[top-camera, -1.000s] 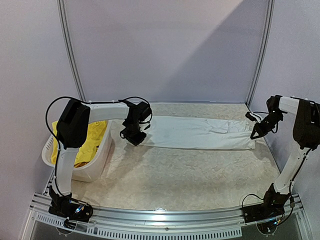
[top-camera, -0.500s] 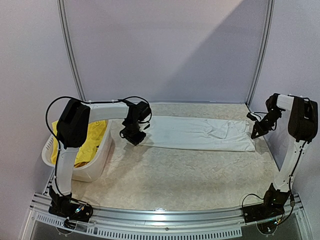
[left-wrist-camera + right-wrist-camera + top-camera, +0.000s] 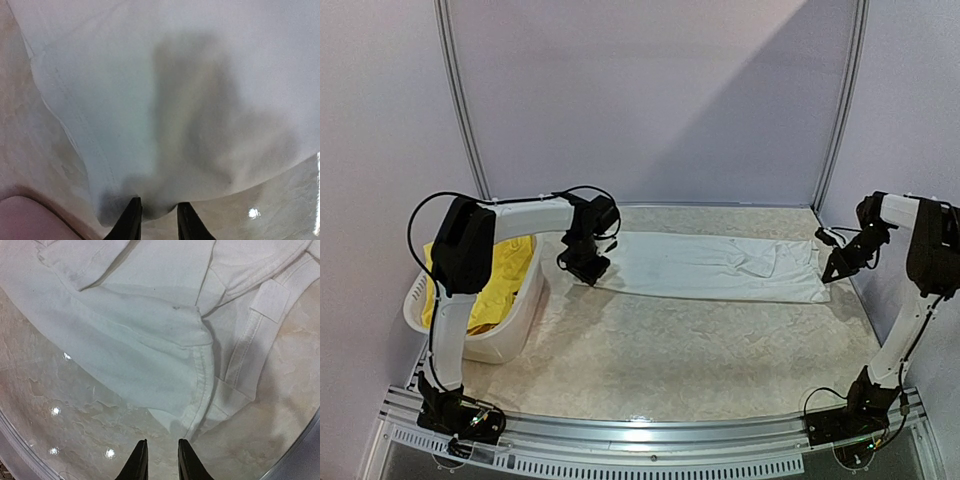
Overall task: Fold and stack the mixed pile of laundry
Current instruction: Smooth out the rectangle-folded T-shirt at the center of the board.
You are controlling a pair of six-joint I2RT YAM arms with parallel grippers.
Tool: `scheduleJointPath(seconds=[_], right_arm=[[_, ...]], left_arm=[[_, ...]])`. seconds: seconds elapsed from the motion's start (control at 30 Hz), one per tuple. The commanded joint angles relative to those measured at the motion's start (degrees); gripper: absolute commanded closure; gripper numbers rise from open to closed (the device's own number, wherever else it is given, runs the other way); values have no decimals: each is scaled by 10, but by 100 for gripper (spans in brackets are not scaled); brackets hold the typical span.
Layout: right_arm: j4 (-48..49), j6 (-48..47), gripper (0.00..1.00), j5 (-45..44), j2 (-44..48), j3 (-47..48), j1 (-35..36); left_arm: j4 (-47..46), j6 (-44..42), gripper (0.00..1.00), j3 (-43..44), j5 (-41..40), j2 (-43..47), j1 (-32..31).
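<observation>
A long white garment (image 3: 710,268) from the mixed laundry pile lies spread flat across the far part of the table. My left gripper (image 3: 585,270) sits at its left end. In the left wrist view the left gripper (image 3: 159,217) is open, and the rounded edge of the white cloth (image 3: 175,100) lies right at its tips. My right gripper (image 3: 832,272) hovers at the garment's right end. In the right wrist view the right gripper (image 3: 161,455) is open with bare table between its fingers, and the stitched hem (image 3: 202,385) lies just beyond them. Yellow shorts (image 3: 505,270) lie in the basket.
A white slotted basket (image 3: 525,300) stands at the table's left edge, beside the left arm. The marbled tabletop (image 3: 700,350) stretches between the garment and the arm bases. Frame posts and walls close in the back corners (image 3: 835,120).
Both grippers have opened. The left one has shifted slightly left and back at the garment's left end. The right one has stayed almost in place, at the cloth's right end.
</observation>
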State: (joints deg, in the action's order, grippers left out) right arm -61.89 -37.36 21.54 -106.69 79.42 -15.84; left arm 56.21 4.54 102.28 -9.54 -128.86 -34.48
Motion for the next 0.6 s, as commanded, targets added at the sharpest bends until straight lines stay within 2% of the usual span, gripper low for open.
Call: scheduleJointPath(seconds=[0.0, 0.27, 0.57], right_arm=[[37, 7, 80, 17, -41, 2, -2], [78, 18, 82, -45, -85, -23, -3], [129, 23, 84, -139, -56, -86, -3]], left_arm=[[-8, 14, 75, 35, 23, -11, 20], [3, 20, 75, 55, 36, -19, 27], [51, 26, 73, 22, 22, 22, 26]])
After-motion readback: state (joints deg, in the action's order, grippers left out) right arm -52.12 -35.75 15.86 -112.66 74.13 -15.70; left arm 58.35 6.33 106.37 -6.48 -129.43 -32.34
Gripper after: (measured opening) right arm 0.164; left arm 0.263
